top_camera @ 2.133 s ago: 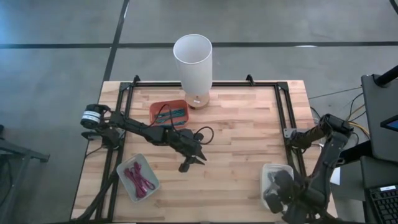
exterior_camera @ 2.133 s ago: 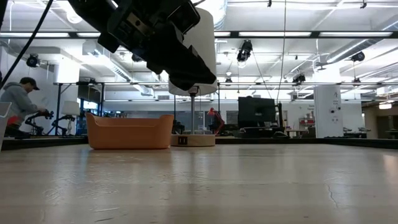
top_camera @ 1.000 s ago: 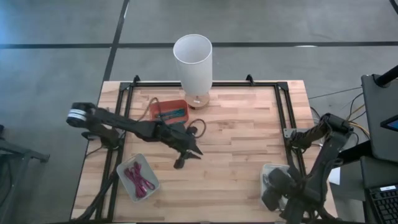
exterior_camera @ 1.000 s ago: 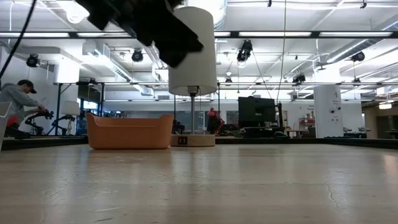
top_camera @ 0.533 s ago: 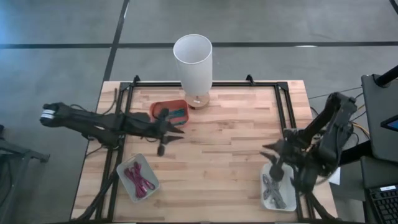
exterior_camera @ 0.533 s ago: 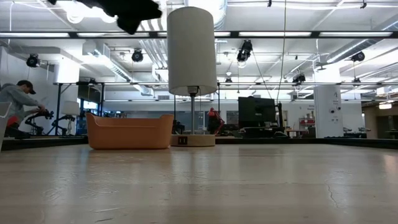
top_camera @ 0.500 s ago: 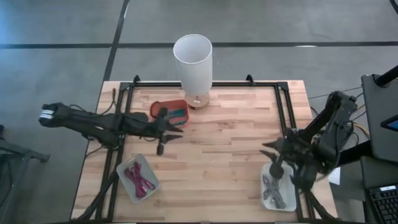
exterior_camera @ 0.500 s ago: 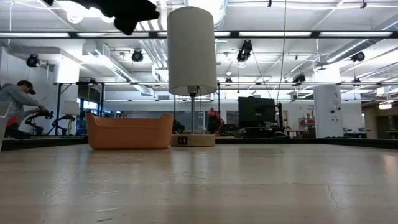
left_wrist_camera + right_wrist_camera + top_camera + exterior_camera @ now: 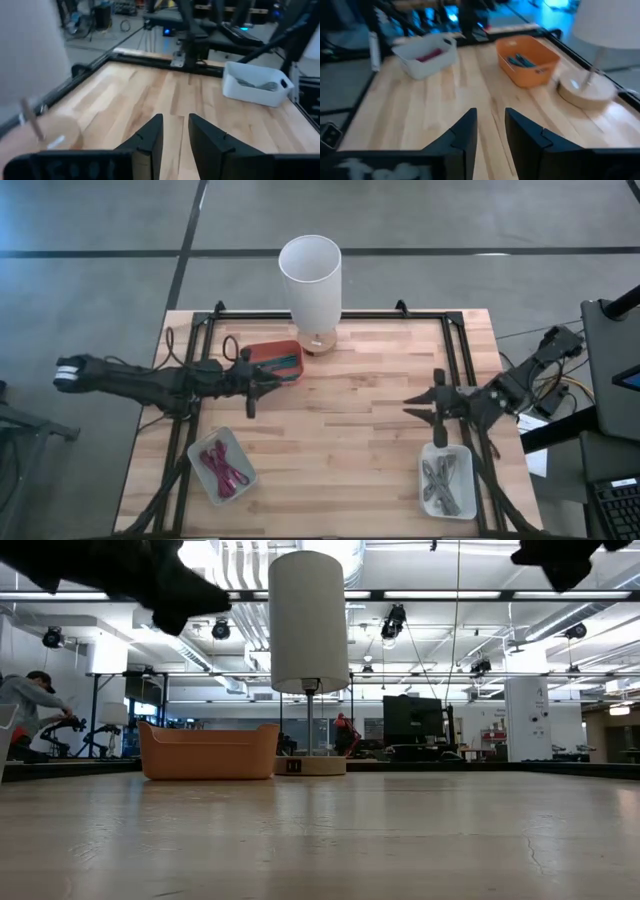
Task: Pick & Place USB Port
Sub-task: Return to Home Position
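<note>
No USB port shows plainly. An orange bin with bluish cables stands far left on the wooden table, beside a white-shaded lamp on a wooden base. My left gripper hovers level next to the orange bin, pointing toward the table's right, narrowly open and empty. My right gripper hangs over the table's right part, pointing left, narrowly open and empty. In the low view both are high up, left gripper, right gripper.
A white bin with pink cables sits near the left edge, a white bin with grey pieces near the right corner. A black frame borders the table. Bare wood lies between the grippers. A person works in the room behind.
My left gripper has drawn back from the table's middle toward the left and far side, and now sits beside the orange bin. My right gripper has risen out of the white bin at the near right and moved toward the far edge, now pointing left over the table.
</note>
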